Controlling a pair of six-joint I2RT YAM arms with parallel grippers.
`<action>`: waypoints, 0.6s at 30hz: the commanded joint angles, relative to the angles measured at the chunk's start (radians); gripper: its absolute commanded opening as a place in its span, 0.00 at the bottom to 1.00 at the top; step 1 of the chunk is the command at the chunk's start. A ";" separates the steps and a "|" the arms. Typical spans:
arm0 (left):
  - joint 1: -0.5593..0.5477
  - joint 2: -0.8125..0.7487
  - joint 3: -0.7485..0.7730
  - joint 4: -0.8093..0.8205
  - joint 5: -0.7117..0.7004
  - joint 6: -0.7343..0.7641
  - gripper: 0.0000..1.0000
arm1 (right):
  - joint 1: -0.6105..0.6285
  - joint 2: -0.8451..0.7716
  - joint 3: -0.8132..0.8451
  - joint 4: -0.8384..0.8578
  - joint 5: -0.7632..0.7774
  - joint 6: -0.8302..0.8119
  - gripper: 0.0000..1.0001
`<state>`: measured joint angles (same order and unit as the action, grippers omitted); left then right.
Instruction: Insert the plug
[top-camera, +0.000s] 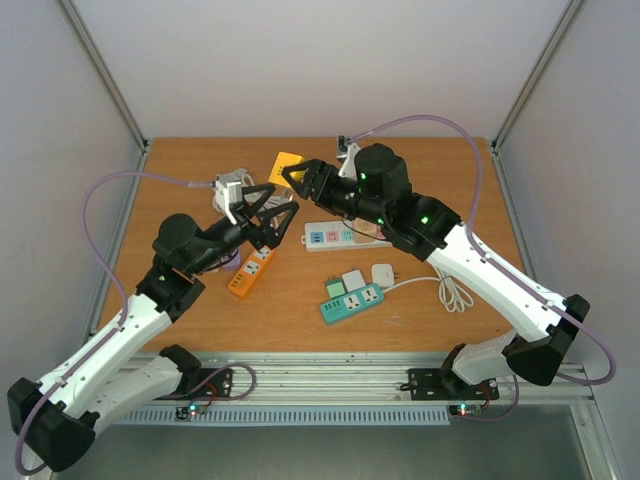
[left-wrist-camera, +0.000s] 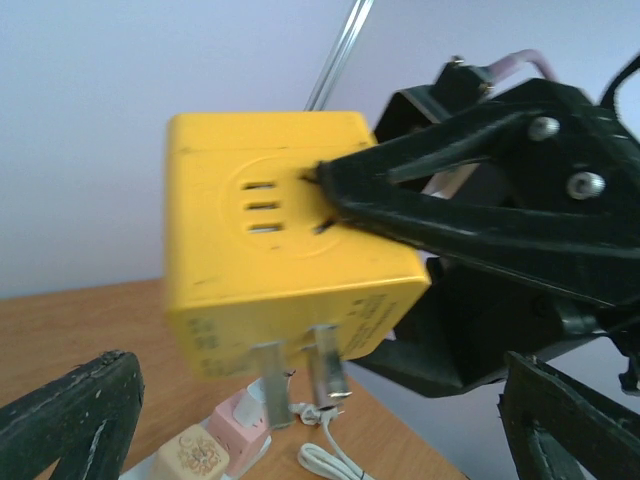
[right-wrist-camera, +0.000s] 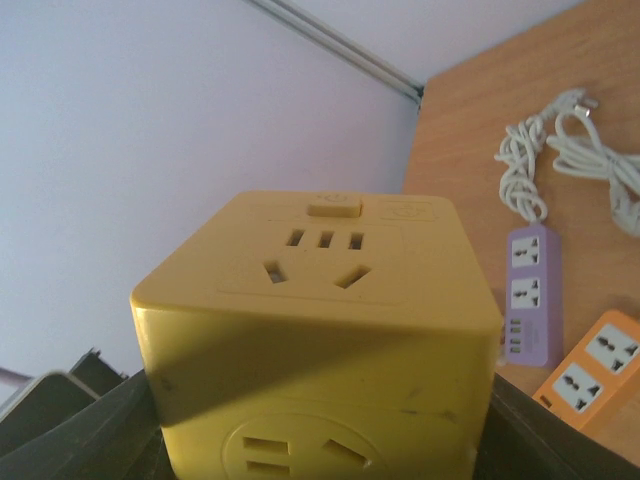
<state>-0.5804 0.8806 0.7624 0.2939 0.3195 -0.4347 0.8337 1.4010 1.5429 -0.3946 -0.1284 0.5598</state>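
Right gripper (top-camera: 302, 180) is clamped on the yellow plastic cube adapter (left-wrist-camera: 270, 270), aloft at upper centre of the top view. Left gripper (top-camera: 268, 212) gapes wide just beside it. Best to square its bare metal prongs (left-wrist-camera: 300, 375) over the white plastic power strip (top-camera: 330, 237)'s slots, then press straight in.

Wooden table (top-camera: 290, 305) (orange-brown) enclosed by plain white walls (top-camera: 300, 60).

Yellow cube plug (left-wrist-camera: 250, 270), orange strip (top-camera: 250, 272), teal strip (top-camera: 352, 301), purple strip (right-wrist-camera: 530, 295)
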 joint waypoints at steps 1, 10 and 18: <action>-0.013 0.047 -0.002 0.167 -0.064 0.090 0.96 | -0.002 0.018 0.031 0.037 -0.053 0.093 0.50; -0.016 0.125 0.002 0.267 -0.098 0.090 0.84 | -0.001 0.023 0.023 0.009 -0.076 0.114 0.52; -0.017 0.158 0.009 0.272 0.035 0.241 0.51 | -0.001 -0.011 -0.017 -0.022 -0.037 0.084 0.69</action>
<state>-0.5911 1.0306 0.7597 0.4648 0.2573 -0.3435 0.8291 1.4261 1.5425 -0.4175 -0.1749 0.6506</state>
